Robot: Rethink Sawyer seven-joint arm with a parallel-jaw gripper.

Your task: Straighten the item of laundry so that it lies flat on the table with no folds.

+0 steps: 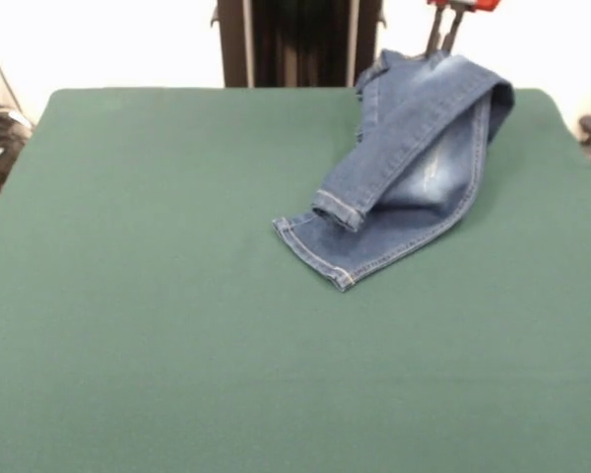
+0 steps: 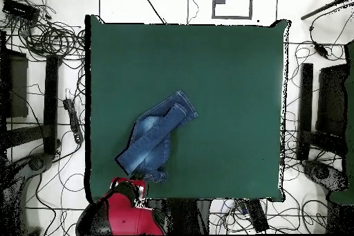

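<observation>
Front view
Jeans [image 1: 414, 163]: blue denim, bunched at the table's far right, close to the far edge and right corner.
Upper part: on the felt at the far edge, held by the gripper.
Folds: one leg lies across the other; two pale hems point toward the table's middle, the lower one flat on the felt.
Gripper [image 1: 443, 37]: comes down at the top edge, fingers closed on the jeans' upper edge.
Table [image 1: 177, 325]: dark green top; the whole left half and the near side are bare.

Overhead view
Jeans [image 2: 155, 140]: in the lower left part of the table, running diagonally from near the bottom edge up toward the middle.
Hem end: points up and right, well clear of every edge.
Gripper: at the jeans' lower end, just inside the bottom edge; its tips are just visible beyond the red arm [image 2: 124, 212].
Table [image 2: 235, 74]: wide bare felt above and to the right of the jeans.
</observation>
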